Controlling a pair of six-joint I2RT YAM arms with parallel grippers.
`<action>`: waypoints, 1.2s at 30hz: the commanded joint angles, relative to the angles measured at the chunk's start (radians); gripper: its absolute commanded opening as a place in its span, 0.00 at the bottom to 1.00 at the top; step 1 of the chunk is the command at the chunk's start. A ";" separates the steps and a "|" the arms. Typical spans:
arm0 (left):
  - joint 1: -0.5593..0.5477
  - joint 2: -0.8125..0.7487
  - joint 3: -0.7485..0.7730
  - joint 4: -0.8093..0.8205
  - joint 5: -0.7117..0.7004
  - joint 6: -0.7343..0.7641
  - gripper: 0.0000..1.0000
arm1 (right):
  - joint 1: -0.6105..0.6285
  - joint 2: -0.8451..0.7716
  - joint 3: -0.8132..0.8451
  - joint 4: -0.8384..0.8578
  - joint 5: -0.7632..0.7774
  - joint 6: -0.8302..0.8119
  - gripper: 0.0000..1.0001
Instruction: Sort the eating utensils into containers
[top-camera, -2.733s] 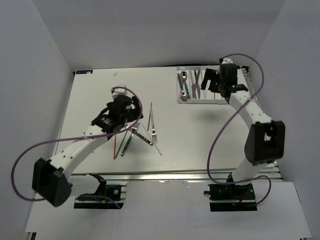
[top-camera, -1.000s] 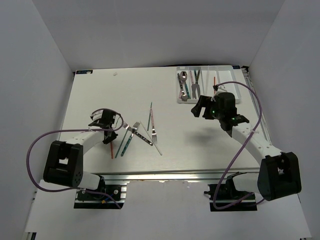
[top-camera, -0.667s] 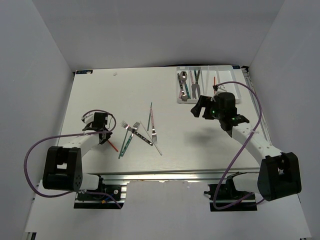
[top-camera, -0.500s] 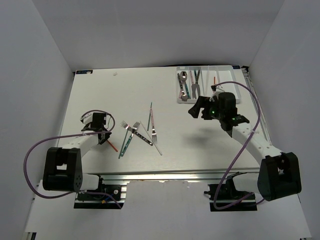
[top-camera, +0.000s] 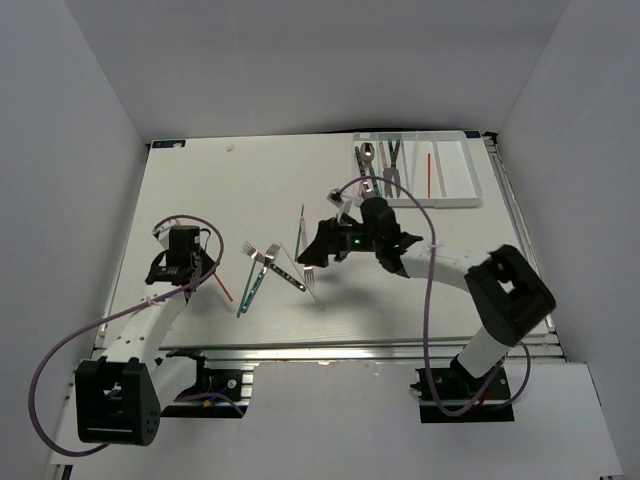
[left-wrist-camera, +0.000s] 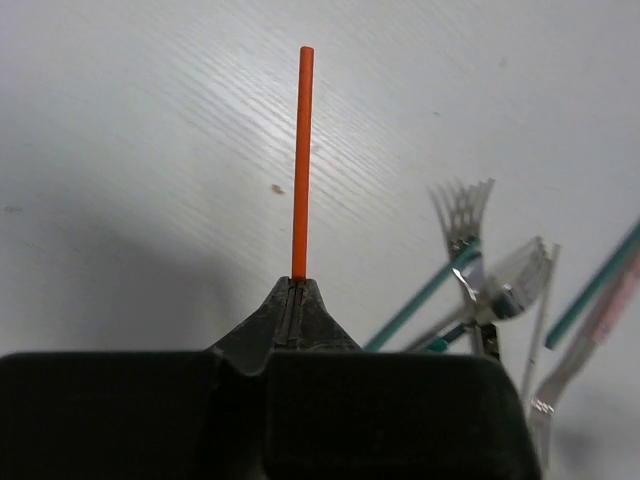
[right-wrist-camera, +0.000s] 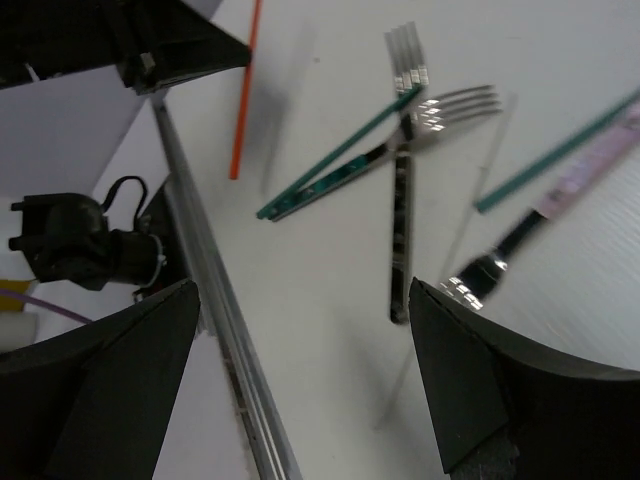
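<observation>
1. Top view. The left pincer (top-camera: 205, 272) has just closed on the thin orange-red chopstick (top-camera: 224, 290) and has drawn back toward 8 o'clock of the white table with fine grain lines (top-camera: 200, 190). One free end of the stick points to 4 o'clock. The right pincer (top-camera: 310, 253) has swung away from the white rectangular plastic tray (top-camera: 458, 172), which stands at 1 o'clock. It now hangs wide open and empty over the loose pile of silver forks with teal and pink handles (top-camera: 285, 273) near the middle of the table. I judge that one chopstick is ready to go to the tray and that a fork will be taken next. The left slots of the tray already hold several utensils, and a slot further right holds another orange-red stick (top-camera: 430, 170).

2. Left wrist view. The jaws are pressed together partway along the chopstick, and one end of it reaches out to 12 o'clock. Whether it is lifted off the table, I cannot tell. The forks lie at 3 to 4 o'clock.

3. Right wrist view. The two black fingers (right-wrist-camera: 100, 400) stand far apart with nothing between them. The crossed forks lie below, toward 1 o'clock, and the held chopstick is at 11 o'clock.

4. Surface and room. The table is matt, with an aluminium rail (top-camera: 330, 350) along its near edge. Plain pale grey walls (top-camera: 300, 60) close it in on three sides, and purple cables (top-camera: 432, 300) loop from both arms.
</observation>
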 joint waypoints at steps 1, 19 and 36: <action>0.003 -0.055 0.003 0.048 0.195 0.029 0.00 | 0.065 0.114 0.074 0.314 -0.087 0.154 0.89; -0.004 -0.099 0.083 -0.017 0.214 -0.008 0.34 | 0.208 0.448 0.488 -0.041 0.155 0.093 0.85; -0.368 0.270 0.285 -0.164 -0.258 -0.362 0.98 | 0.096 0.172 0.313 -0.463 0.811 0.011 0.89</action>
